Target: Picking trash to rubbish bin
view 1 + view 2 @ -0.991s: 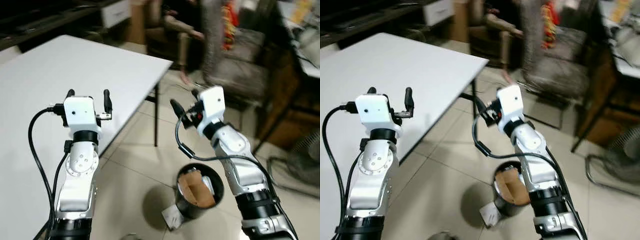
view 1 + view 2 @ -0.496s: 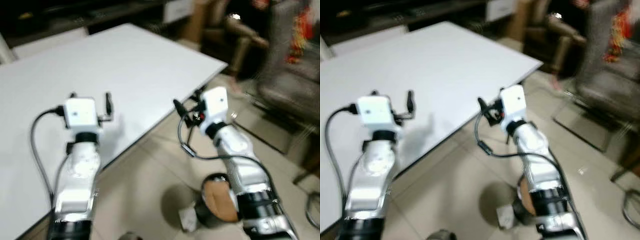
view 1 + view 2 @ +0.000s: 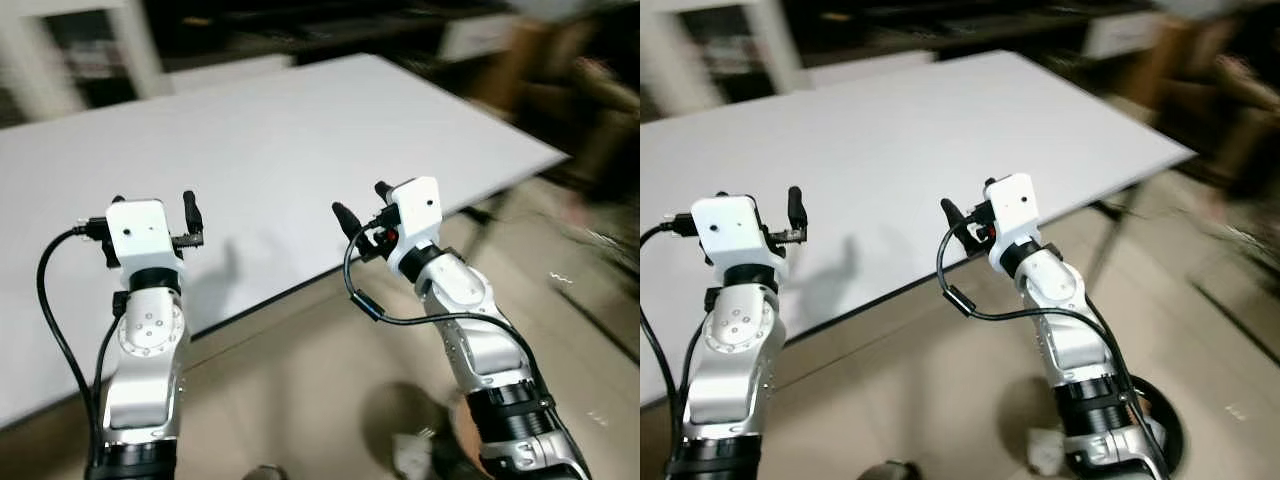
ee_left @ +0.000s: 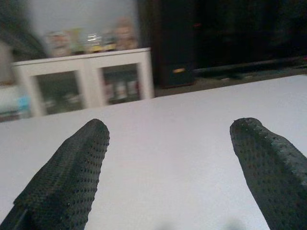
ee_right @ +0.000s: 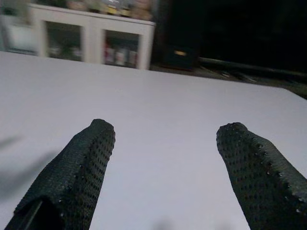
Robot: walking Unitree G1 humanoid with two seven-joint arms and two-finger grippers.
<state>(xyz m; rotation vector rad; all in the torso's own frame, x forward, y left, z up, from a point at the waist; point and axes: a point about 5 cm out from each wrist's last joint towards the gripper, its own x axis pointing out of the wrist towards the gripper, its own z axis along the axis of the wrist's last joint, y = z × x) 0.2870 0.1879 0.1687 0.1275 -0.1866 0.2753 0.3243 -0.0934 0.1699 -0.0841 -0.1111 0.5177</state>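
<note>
Left eye view showed us facing the white surface (image 3: 300, 130), bare where we could see it; no trash was visible, so our judgement was to scan before reaching. The rubbish bin (image 3: 1165, 430) sat on the floor off the surface's near edge. Left gripper (image 3: 152, 205) and right gripper (image 3: 362, 203) hovered, jaws wide, holding nothing.
</note>
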